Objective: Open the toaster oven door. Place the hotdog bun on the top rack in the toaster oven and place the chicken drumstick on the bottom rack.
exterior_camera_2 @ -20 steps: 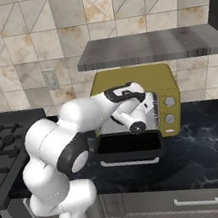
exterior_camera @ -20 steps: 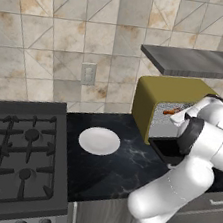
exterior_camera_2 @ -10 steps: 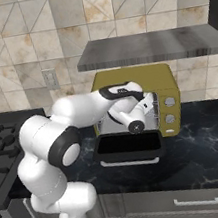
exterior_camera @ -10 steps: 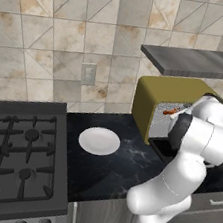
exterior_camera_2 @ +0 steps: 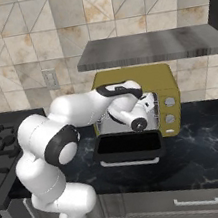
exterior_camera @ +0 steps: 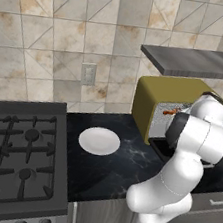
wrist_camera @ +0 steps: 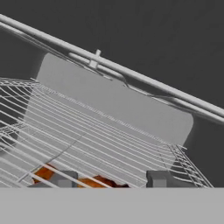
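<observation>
The yellow toaster oven [exterior_camera: 162,93] sat on the dark surface [exterior_camera: 110,169], under a grey shelf [exterior_camera_2: 146,48]. The toaster oven door [exterior_camera_2: 129,146] was open. It lay flat in front of the oven, with its pale handle [exterior_camera_2: 130,162] along the front edge.

The white arm [exterior_camera_2: 81,111] reached into the oven's mouth. In the hand view, the claw [wrist_camera: 109,180] was inside the oven, among the shiny wire racks [wrist_camera: 100,131]. Its two dark fingertips [wrist_camera: 158,179] stood a little apart. Between them was the chicken drumstick [wrist_camera: 89,180], orange and reddish brown. It lay right at the tips, behind the wires. The claw looked half closed around the drumstick, but I could not tell if it was really squeezing it.

From the left base view, a small orange thing [exterior_camera: 170,112] showed inside the oven, near the top of the opening. It was too small to tell what it was.

A white plate [exterior_camera: 99,141] sat on the surface between the oven and the black stove [exterior_camera: 16,155].
</observation>
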Controlling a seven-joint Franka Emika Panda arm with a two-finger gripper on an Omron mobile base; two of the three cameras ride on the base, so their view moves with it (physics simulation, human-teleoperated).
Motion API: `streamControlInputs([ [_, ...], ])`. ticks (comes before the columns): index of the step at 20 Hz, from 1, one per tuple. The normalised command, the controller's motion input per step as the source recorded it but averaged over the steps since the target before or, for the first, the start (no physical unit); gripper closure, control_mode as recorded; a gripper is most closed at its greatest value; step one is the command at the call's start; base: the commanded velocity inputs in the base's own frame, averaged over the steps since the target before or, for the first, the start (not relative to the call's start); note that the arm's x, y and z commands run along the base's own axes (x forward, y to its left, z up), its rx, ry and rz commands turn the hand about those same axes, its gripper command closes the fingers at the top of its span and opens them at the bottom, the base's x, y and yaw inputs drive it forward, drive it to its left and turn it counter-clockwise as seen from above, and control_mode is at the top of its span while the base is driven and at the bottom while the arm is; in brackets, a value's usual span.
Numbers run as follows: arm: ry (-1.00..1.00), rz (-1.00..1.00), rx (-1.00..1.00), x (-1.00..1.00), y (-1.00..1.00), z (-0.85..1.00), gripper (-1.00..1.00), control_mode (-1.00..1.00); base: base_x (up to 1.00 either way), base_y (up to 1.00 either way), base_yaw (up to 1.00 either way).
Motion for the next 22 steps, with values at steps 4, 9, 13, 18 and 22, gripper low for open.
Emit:
streamControlInputs([
  [4, 0.00, 0.02, 0.10, 0.03, -0.01, 0.00, 1.00, -1.00, 0.00, 0.00, 0.00],
  [9, 0.00, 0.00, 0.10, 0.00, -0.02, 0.00, 1.00, -1.00, 0.00, 0.00, 0.00],
  [13, 0.00, 0.00, 0.12, -0.06, -0.04, -0.04, 1.00, -1.00, 0.00, 0.00, 0.00],
  [18, 0.00, 0.00, 0.11, -0.14, -0.08, -0.07, 1.00, -1.00, 0.00, 0.00, 0.00],
  [22, 0.00, 0.00, 0.10, -0.21, -0.11, -0.09, 1.00, -1.00, 0.00, 0.00, 0.00],
])
